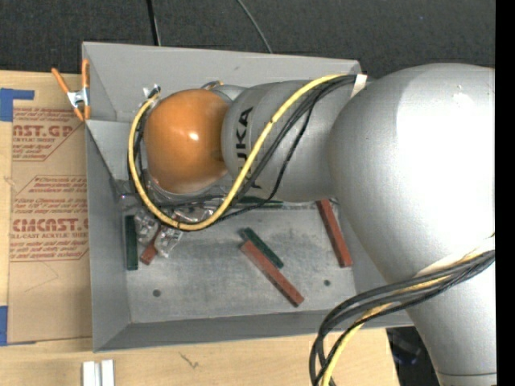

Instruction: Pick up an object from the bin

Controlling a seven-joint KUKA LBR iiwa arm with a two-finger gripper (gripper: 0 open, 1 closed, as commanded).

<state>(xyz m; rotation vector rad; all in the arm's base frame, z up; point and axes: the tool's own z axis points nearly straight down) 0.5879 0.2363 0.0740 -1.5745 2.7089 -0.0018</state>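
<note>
My gripper (161, 236) hangs low at the bin's left side, its metal parts showing just below the orange cover. A small brown piece (149, 254) lies right at its lower tip; whether it is held I cannot tell. Just left of the gripper, a dark green stick (129, 244) lies along the left wall. In the middle of the floor a long red-brown stick (273, 273) lies slantwise, with a short dark green stick (263, 248) crossing its upper end.
Another red-brown stick (334, 233) lies near the right side, partly under the arm. The arm and its orange cover with cables hide the bin's back half. Bare floor shows along the front wall.
</note>
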